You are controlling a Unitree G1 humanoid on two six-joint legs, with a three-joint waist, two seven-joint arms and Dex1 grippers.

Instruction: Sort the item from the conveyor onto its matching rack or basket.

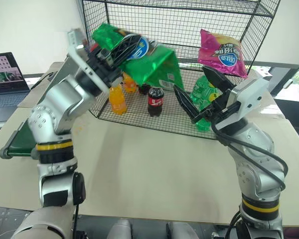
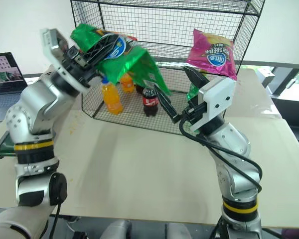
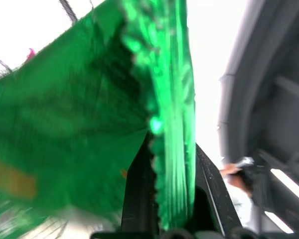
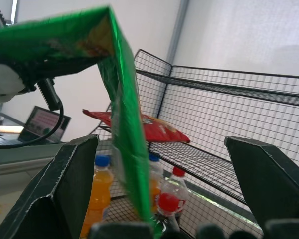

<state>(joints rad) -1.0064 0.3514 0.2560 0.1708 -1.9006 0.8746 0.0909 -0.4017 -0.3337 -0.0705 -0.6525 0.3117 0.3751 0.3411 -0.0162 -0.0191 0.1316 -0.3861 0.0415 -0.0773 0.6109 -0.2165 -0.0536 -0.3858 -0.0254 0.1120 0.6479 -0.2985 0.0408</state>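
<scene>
While left gripper [image 1: 120, 50] pinches green snack bag [image 1: 154, 64] at crinkled edge, bag droops: light, floppy, slippery; right gripper [image 1: 202, 94] wide, empty.

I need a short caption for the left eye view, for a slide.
Left gripper lifts green snack bag before the rack.

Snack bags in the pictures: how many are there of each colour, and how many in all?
Shiny green snack bag, lifted in front of the black wire-mesh rack: 1
Pink snack bag, on the rack's shelf: 1
Red snack bag, lying flat on the shelf: 1
Total: 3
</scene>
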